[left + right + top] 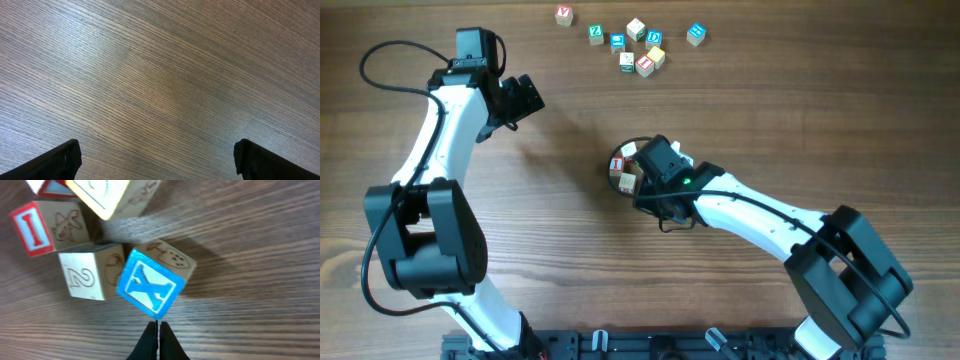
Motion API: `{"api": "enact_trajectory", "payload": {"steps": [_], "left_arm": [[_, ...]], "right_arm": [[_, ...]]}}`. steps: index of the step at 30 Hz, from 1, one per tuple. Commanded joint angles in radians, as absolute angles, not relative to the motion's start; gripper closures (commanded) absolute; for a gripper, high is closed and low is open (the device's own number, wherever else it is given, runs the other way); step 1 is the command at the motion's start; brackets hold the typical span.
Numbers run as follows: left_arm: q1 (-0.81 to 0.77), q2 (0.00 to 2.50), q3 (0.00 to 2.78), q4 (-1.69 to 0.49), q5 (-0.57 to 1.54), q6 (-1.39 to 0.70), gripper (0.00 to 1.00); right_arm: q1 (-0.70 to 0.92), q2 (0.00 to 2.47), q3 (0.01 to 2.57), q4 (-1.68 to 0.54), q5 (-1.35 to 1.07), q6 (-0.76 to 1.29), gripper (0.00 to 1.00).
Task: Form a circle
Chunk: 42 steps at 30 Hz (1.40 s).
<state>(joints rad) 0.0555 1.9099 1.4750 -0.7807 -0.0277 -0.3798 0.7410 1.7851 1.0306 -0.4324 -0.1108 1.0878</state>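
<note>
Circle (623,168): tight small cluster of wooden letter cubes near the middle of the overhead view, partly covered there, with a red-faced and some pale sides showing. Close up in the right wrist view:
- Red I cube (35,227) at left.
- Pale 2 cube (85,277) just below and right of it, close or touching.
- Blue X cube (150,287) against the 2 cube's right side, turned diagonal.
- Yellow-rimmed cube (100,195) at top, cropped.
- Red-edged cube (50,186) barely in frame.

Engraved pictures on the bare wooden side faces.
</note>
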Motion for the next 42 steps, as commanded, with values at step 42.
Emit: {"api": "enact_trajectory", "payload": {"steps": [42], "left_arm": [[0.059,1.893,1.486,-0.781,-0.027,-0.375,0.00]], "right_arm": [[0.743,1.777,0.966,-0.258,-0.022,1.073,0.95]]}}
